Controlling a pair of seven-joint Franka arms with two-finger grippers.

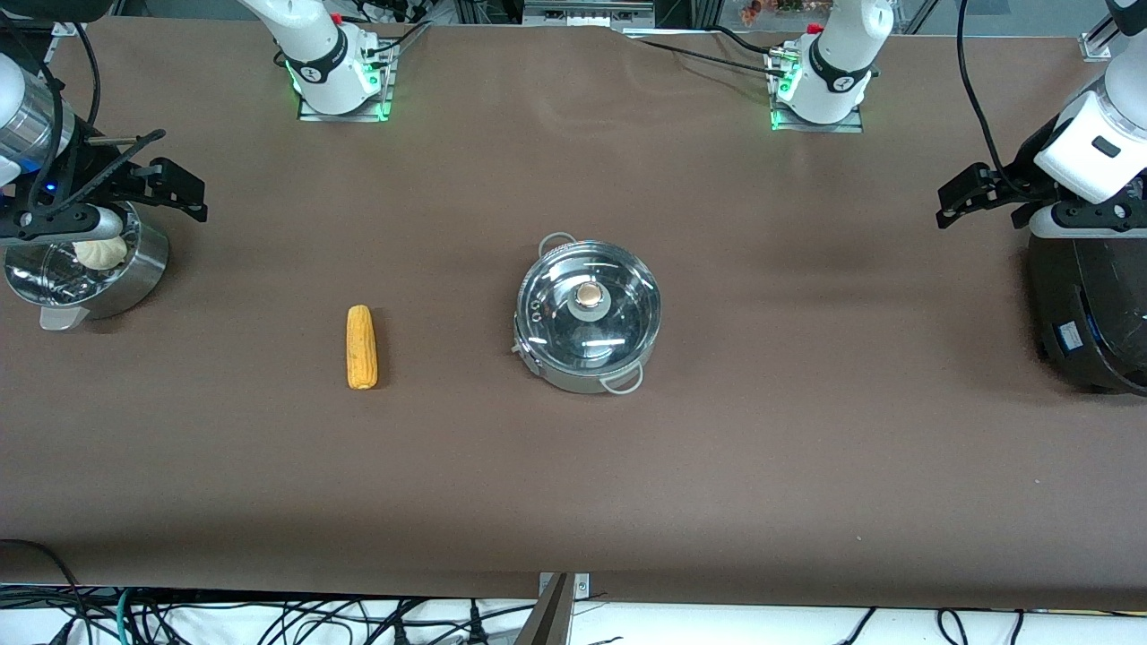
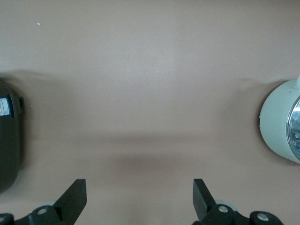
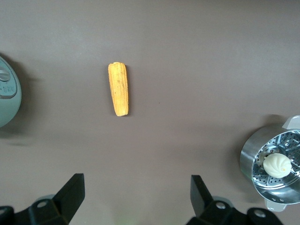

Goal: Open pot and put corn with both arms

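1. The pot [image 1: 588, 315] is seen near the table's middle, its glass lid [image 1: 587, 309] on and the knob [image 1: 589, 293] at the centre.
2. The corn [image 1: 362, 347] lies flat at the pot's 9 o'clock in the front view, well apart from it.
3. The right gripper [image 3: 136, 197] is held high over the table beside the steamer bowl [image 1: 85, 264], fingers spread apart and empty, well apart from the corn.
4. The left gripper [image 2: 140, 199] is held beside the black cooker [image 1: 1089, 309], fingers apart, nothing between them, the pot well off.
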